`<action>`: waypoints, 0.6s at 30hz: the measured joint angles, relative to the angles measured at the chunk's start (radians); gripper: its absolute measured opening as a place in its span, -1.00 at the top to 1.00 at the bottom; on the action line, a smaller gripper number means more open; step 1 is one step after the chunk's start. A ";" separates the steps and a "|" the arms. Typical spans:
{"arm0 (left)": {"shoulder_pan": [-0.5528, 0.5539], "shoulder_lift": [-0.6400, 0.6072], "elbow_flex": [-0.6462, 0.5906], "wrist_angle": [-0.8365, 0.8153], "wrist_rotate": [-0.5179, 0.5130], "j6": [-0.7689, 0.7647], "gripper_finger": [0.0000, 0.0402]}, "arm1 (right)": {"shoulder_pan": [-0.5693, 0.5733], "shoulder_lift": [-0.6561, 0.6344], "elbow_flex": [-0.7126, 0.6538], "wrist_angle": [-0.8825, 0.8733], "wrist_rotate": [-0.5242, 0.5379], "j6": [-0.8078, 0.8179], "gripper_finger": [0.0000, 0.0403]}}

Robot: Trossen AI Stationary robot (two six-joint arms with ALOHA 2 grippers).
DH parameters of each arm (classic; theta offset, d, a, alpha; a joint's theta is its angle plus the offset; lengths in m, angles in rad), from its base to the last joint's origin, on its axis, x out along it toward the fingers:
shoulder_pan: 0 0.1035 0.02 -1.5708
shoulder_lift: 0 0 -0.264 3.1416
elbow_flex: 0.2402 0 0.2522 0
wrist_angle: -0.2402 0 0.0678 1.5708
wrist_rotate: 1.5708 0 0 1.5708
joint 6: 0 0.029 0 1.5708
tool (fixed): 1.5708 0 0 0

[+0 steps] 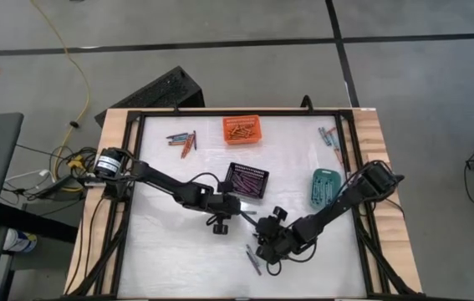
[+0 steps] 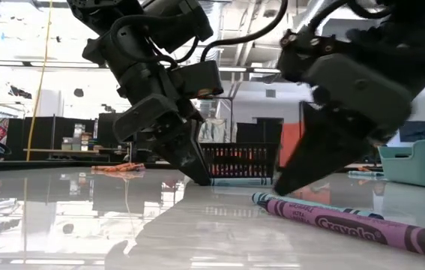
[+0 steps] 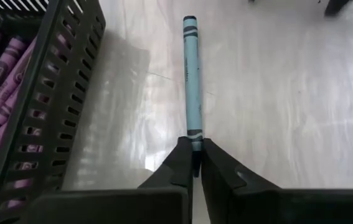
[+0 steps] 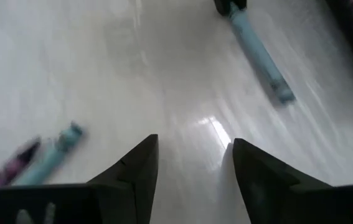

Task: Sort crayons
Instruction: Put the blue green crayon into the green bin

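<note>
One teal crayon [image 3: 192, 81] lies on the table [image 1: 170, 242] beside the black basket [image 3: 45, 106], its end pinched in my left gripper [image 3: 195, 163]. My right gripper [image 4: 195, 163] hovers spread and empty near two more crayons [image 4: 36, 158].

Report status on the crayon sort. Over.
Left gripper shut on teal crayon, beside black basket. Right gripper open above table, purple crayon nearby. Nothing in the way.

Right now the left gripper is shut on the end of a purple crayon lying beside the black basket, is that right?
Not quite. The crayon is teal-blue, not purple. The left wrist view shows the left gripper shut on its end, lying on the table beside the black basket, which holds the purple ones.
</note>
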 joint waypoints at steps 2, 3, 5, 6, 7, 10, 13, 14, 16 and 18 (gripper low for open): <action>0.000 0.000 0.013 -0.014 0.000 0.007 0.99 | 0.009 -0.024 -0.001 -0.039 0.001 0.002 0.01; -0.002 0.000 0.021 -0.018 0.000 0.013 0.99 | 0.015 -0.040 -0.001 -0.059 0.002 0.002 0.01; -0.007 0.000 0.045 -0.033 -0.002 0.030 1.00 | 0.031 -0.075 -0.001 -0.105 0.025 0.002 0.01; -0.011 0.001 0.060 -0.046 -0.007 0.042 1.00 | 0.040 -0.092 -0.001 -0.130 0.042 0.002 0.01; -0.015 0.001 0.074 -0.065 -0.010 0.053 1.00 | 0.049 -0.111 -0.001 -0.155 0.058 0.002 0.01; -0.023 0.003 0.130 -0.095 -0.022 0.092 1.00 | 0.074 -0.170 -0.001 -0.232 0.103 0.017 0.01; -0.024 0.002 0.190 -0.114 -0.039 0.128 0.99 | 0.100 -0.232 -0.001 -0.338 0.119 0.066 0.01; -0.024 0.002 0.209 -0.127 -0.044 0.139 0.99 | 0.110 -0.250 -0.001 -0.373 0.119 0.080 0.01; -0.023 0.002 0.249 -0.136 -0.050 0.162 0.99 | 0.134 -0.283 -0.001 -0.436 0.119 0.105 0.01; -0.016 0.002 0.291 -0.149 -0.051 0.182 0.99 | 0.157 -0.315 -0.001 -0.493 0.122 0.132 0.01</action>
